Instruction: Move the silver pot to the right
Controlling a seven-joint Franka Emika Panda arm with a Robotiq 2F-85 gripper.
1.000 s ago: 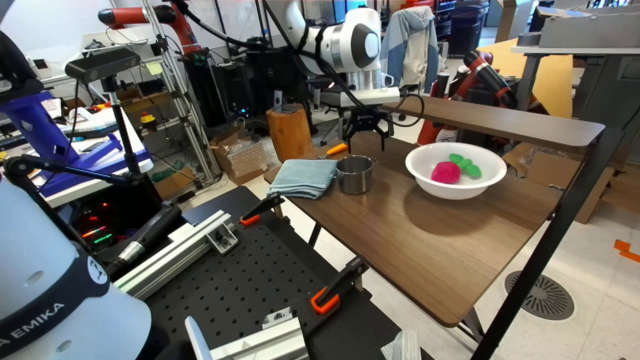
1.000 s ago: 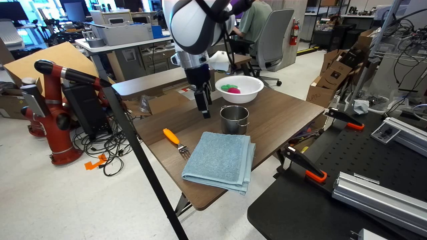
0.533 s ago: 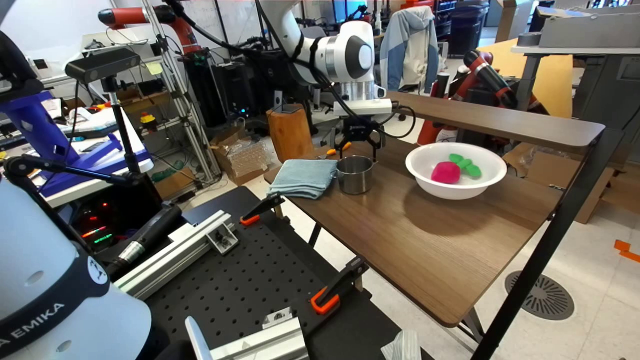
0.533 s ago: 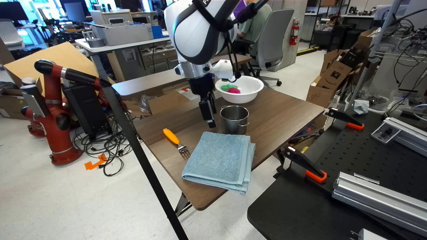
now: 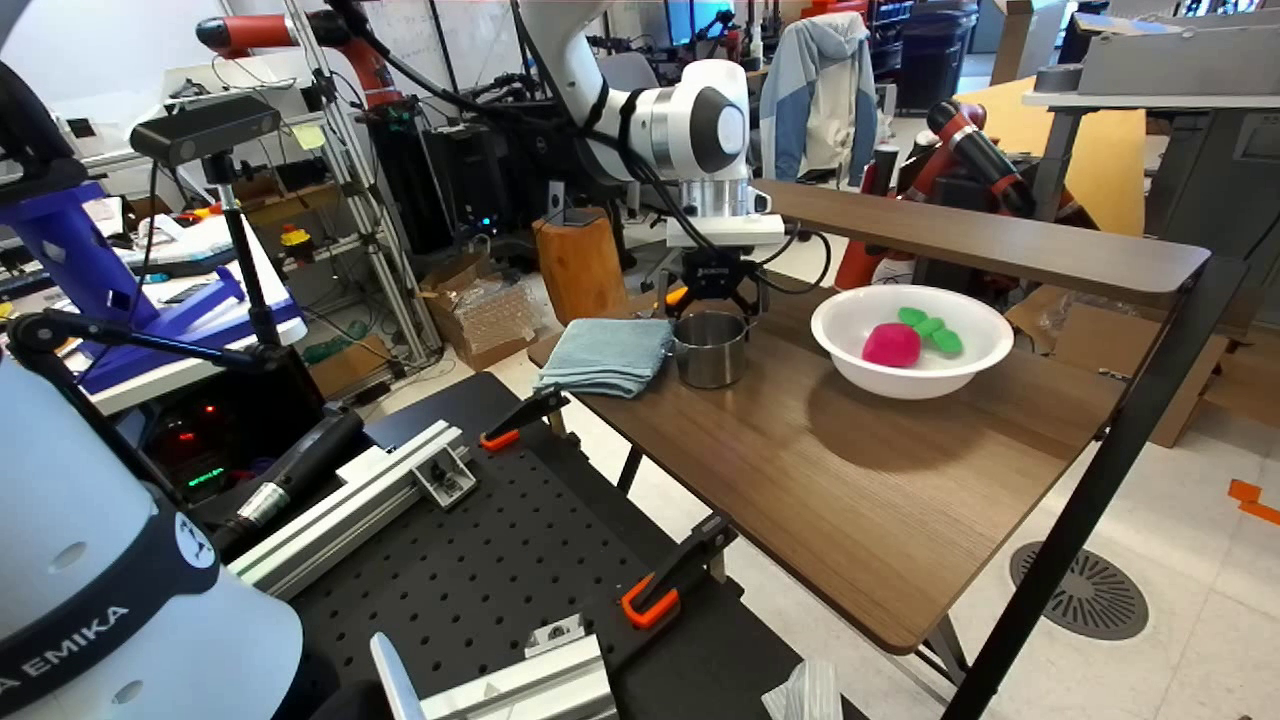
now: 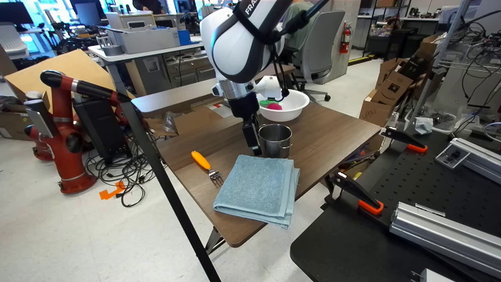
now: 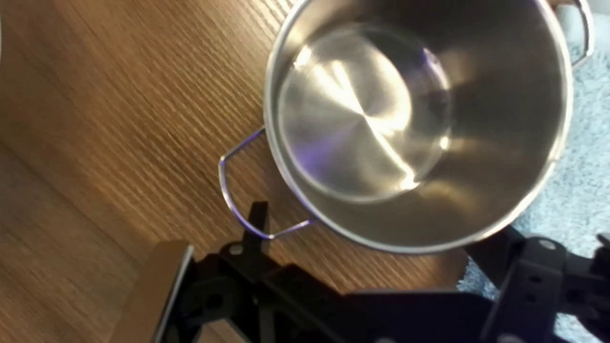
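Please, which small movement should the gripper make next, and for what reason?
I would probably ease the open fingers toward the middle of the silver pot before closing: in the wrist view they flank only its nearest edge, and one overlaps a handle.

White arm (image 6: 233,55), black gripper (image 7: 379,228)

In an exterior view the pot (image 5: 709,360) is shining silver-grey. At its nine o'clock the cloth (image 5: 605,355) is showing pale blue; at three the bowl (image 5: 915,385) is gleaming white, the lump (image 5: 892,345) inside looking pink, the lobed piece (image 5: 930,327) green. The table (image 5: 850,510) is displaying streaky brown grain.
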